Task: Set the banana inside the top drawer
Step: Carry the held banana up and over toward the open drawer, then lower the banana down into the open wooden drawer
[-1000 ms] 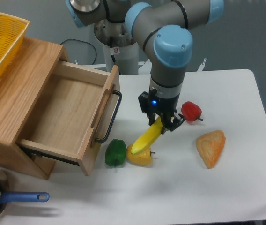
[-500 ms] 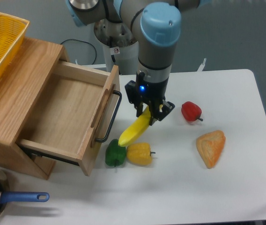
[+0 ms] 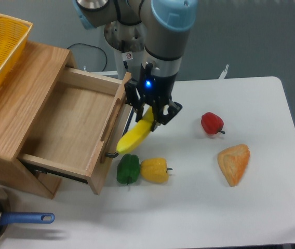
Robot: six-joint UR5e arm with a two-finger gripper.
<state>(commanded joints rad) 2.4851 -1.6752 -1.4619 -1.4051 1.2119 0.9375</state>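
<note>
The gripper [image 3: 150, 115] is closed on the upper end of the banana [image 3: 135, 136]. The banana's long axis slants down-left, its free end overlapping the black handle of the open top drawer [image 3: 69, 122], whose cavity lies further left.

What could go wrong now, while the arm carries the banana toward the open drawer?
1. The banana hangs tilted from the gripper, its low end level with the black handle of the top drawer; it may catch on the handle or front panel.
2. The grip is near one end, so the banana could swing or slip.
</note>
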